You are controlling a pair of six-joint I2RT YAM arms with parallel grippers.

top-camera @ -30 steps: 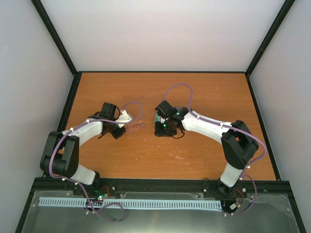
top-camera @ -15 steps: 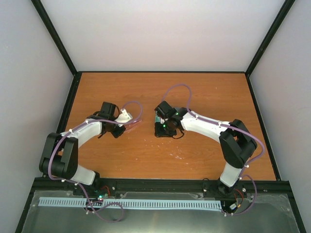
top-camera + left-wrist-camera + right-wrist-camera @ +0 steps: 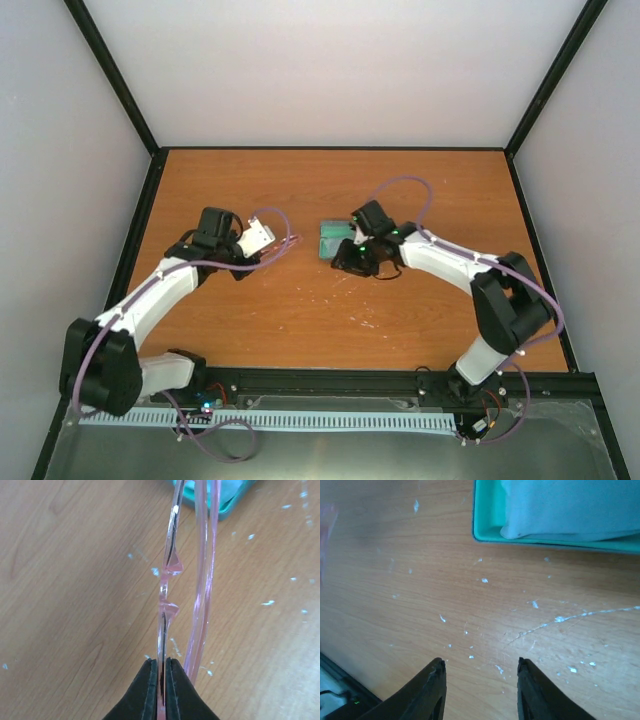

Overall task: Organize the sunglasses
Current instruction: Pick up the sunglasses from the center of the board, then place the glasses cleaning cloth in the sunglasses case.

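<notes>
Since a second ago my right gripper (image 3: 481,667) has pulled back toward the right and uncovered the case (image 3: 333,238), which it was hiding. My left gripper (image 3: 161,664) has mainly risen, with the sunglasses (image 3: 200,595) still at the case's left side.

From above, the sunglasses are only a faint pink sliver beyond my left fingers, and I cannot read either pair of jaws there. My left wrist camera settles it. Those jaws are pinched tight on the pink frame, which is folded and seen edge-on. Its far end crosses the teal corner of the case; whether it touches that corner I cannot tell. My right wrist camera shows what the other views miss: the case lies open with a pale cloth (image 3: 570,505) inside. My right jaws stand wide apart with nothing between them, just short of the case's near rim, over scuffed wood. A pink blur sits at that view's left edge.

The case lies near the middle of the table (image 3: 430,180), well apart from the black rail (image 3: 133,240) on the left and from the far edge. Bare wood lies behind it, on both sides, and between my two grippers in front of it.
</notes>
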